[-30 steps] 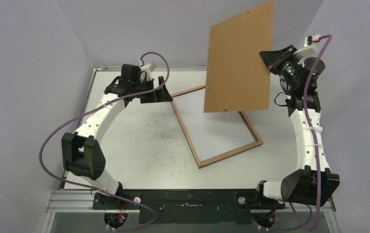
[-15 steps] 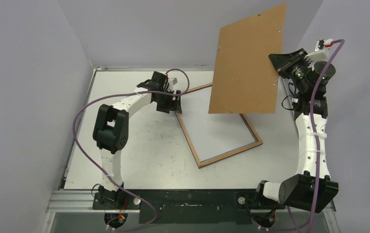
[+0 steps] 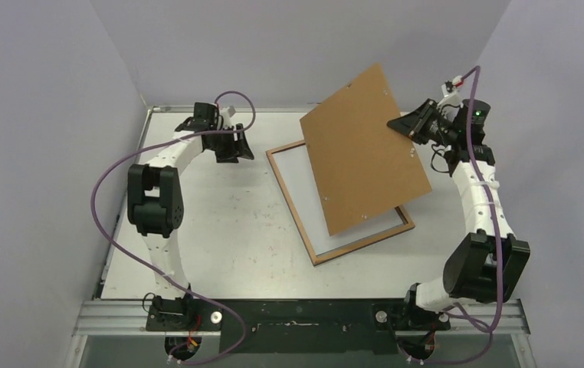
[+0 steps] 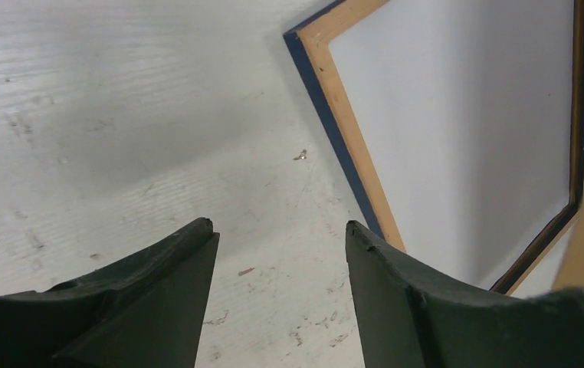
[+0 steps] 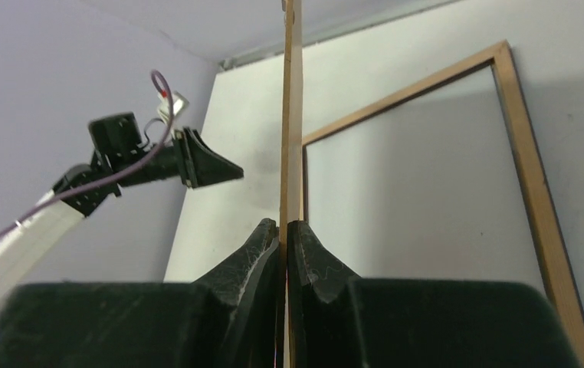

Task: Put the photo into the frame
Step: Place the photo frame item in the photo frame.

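- Top external view: the frame lay flat on the table, right of the middle, its light wood-brown back facing up and its long sides running at a slant.
- The right pincer was clamped on the right edge of the backing board, a plain brown sheet held up at a tilt above the frame.
- The board covered much of the frame's far and right part. Its low corner came down over the pane near the frame's near rail, but whether it touched there could not be told.
- The left pincer hung over the table just left of the frame's far-left corner, apart from it.
- Left wrist view: the two fingers stood moderately apart with nothing between them and bare table beneath. The frame's corner showed ahead to the right, with a navy outer edge and a wood-brown rail.
- Right wrist view: the fingertips were pinched together on the board, seen edge-on as a thin upright strip. The frame lay beyond it on the table.
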Robot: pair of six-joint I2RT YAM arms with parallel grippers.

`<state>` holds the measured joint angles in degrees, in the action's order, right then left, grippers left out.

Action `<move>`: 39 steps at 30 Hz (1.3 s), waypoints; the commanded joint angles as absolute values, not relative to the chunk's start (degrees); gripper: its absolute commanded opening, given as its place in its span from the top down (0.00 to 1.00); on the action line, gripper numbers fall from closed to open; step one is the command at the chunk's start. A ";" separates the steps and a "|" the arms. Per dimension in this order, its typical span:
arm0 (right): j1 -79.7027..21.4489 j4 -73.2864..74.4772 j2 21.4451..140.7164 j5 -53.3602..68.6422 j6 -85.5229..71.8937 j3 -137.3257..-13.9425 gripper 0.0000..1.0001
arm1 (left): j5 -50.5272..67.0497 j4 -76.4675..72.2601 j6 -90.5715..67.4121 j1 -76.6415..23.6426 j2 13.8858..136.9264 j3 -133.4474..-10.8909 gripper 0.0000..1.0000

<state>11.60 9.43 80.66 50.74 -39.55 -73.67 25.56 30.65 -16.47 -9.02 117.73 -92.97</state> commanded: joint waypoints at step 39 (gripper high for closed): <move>5.80 -9.49 97.00 62.53 -41.49 -68.65 0.95 | 28.23 28.55 -13.18 -8.16 110.87 -90.83 0.45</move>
<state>6.44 -4.47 97.36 59.64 -39.94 -68.42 28.08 29.78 -14.26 -8.43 114.85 -90.24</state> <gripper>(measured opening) 0.074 0.549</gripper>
